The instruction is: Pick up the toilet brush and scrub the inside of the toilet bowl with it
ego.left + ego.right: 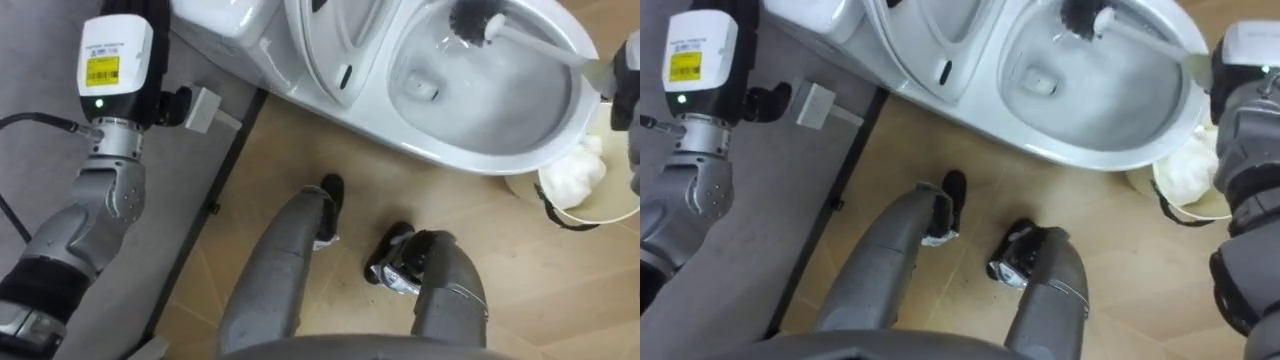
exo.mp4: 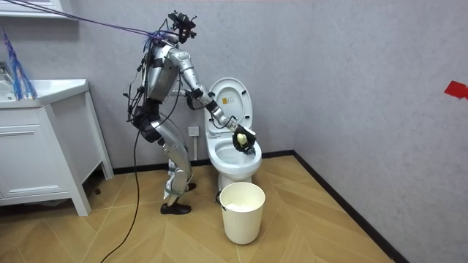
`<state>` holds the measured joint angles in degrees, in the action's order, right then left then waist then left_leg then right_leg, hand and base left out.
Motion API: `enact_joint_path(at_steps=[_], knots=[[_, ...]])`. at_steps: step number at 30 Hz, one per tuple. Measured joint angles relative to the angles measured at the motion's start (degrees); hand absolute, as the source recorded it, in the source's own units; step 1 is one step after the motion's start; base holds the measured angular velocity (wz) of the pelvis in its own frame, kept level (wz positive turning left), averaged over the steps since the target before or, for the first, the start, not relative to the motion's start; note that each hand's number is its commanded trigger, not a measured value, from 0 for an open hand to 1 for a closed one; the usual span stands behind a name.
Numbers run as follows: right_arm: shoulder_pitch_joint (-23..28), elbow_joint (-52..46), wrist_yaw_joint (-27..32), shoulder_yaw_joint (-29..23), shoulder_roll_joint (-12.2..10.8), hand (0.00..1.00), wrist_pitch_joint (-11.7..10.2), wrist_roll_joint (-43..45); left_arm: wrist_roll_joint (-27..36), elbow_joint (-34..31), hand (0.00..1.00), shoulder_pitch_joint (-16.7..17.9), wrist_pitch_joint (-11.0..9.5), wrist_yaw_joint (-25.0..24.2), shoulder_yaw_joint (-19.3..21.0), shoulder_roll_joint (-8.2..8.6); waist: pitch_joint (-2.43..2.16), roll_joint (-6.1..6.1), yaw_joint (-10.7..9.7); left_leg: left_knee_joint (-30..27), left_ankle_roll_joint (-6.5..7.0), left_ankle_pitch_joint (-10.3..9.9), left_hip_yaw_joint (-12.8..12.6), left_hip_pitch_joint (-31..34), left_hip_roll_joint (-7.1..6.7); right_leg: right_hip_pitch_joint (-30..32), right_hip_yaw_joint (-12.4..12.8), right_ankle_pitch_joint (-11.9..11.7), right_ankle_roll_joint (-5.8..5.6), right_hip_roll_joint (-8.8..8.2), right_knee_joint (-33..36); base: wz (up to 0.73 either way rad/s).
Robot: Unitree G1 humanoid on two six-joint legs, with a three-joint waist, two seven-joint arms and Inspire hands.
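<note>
Brush down in the toilet bowl, handle in my right hand.

From my station I see the brush (image 1: 478,22) with its black bristles inside the toilet (image 1: 480,150), against the bowl's wall on the side away from the robot. Its white handle slants up over the rim into the right hand (image 2: 244,139), which is clenched around it. The left hand (image 1: 135,12) is up near the toilet's tank, and I cannot tell its state. A white bin (image 1: 600,212) holding crumpled paper (image 1: 575,172) stands just beside the toilet's front.
</note>
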<state>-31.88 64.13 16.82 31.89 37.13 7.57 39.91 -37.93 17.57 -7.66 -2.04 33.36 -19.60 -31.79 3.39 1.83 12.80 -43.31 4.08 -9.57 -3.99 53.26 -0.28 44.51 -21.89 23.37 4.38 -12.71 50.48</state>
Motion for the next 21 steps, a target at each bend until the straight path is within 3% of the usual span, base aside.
enact_joint_path(at_steps=[4,6,7,8,9,11,15,18,21], knots=[[4.19,-2.82,-2.18,2.24,-0.62,1.00,1.07,5.73,0.27,0.05,0.00,-0.22,0.02,-0.42,-1.10,2.43,0.03,3.73,1.82,0.32,0.08,-0.04,0.79,-0.20,0.06,-0.79,-0.42,-0.73,-0.75,0.68,-1.48,-0.03],[6.36,-4.21,-4.71,4.16,-3.91,1.00,3.30,7.34,0.23,-0.01,0.00,0.62,-0.04,-0.58,-1.48,3.01,-0.11,5.86,2.54,0.89,0.49,0.39,0.68,-0.12,-0.15,-0.46,-0.15,-1.34,-1.17,0.65,-1.79,-0.02],[6.44,-4.16,-5.62,3.00,-5.38,1.00,5.47,7.26,0.23,0.09,0.00,1.33,-0.08,-0.62,-1.48,3.21,-0.29,6.71,2.55,1.02,0.60,0.43,0.36,-0.05,-0.11,-0.24,-0.11,-1.42,-1.16,0.51,-1.81,-0.06],[6.45,-4.23,-6.05,2.74,-5.50,1.00,6.14,7.26,0.19,0.19,0.00,1.59,-0.06,-0.64,-1.46,3.39,-0.46,7.00,2.63,1.16,0.61,0.44,0.12,-0.05,-0.06,-0.13,-0.10,-1.51,-1.11,0.43,-1.85,-0.07],[6.59,-4.57,-6.99,2.16,-5.79,1.00,6.42,7.28,0.26,0.42,0.00,2.07,-0.05,-0.64,-1.44,3.69,-0.92,7.64,2.34,1.46,0.64,0.48,0.08,-0.11,-0.03,-0.24,-0.10,-1.78,-0.85,0.59,-2.25,0.00],[7.69,-5.72,-8.01,2.15,-6.26,1.00,6.88,7.34,0.33,0.33,0.00,3.06,-0.07,-0.59,-1.35,3.80,-1.12,7.91,1.54,2.27,0.49,0.61,0.13,-1.00,0.10,-1.26,-0.30,-2.13,-0.49,0.90,-3.33,0.00],[11.32,-8.48,-8.22,0.59,-9.33,1.00,8.81,7.33,2.41,-0.47,0.00,3.82,-0.35,-0.28,-1.29,4.14,-1.30,8.28,0.02,4.61,-0.12,0.79,0.44,-3.86,0.51,-5.15,-1.41,-2.66,-0.31,2.69,-7.47,0.03],[12.81,-8.43,-7.84,0.59,-10.08,1.00,8.82,6.50,2.63,-0.13,0.00,3.79,-0.89,-0.02,-1.31,4.22,-1.30,8.41,-0.64,5.77,-0.57,0.86,0.76,-5.25,0.68,-6.84,-1.75,-3.07,-0.23,3.40,-9.64,0.03],[11.94,-6.07,-7.52,0.75,-9.50,1.00,8.12,4.61,4.48,0.65,0.00,3.44,-0.96,-0.04,-1.29,4.08,-1.23,8.30,0.17,5.79,-0.98,0.52,0.09,-6.08,0.96,-7.33,-0.92,-2.93,-0.21,3.63,-9.93,-0.07]])
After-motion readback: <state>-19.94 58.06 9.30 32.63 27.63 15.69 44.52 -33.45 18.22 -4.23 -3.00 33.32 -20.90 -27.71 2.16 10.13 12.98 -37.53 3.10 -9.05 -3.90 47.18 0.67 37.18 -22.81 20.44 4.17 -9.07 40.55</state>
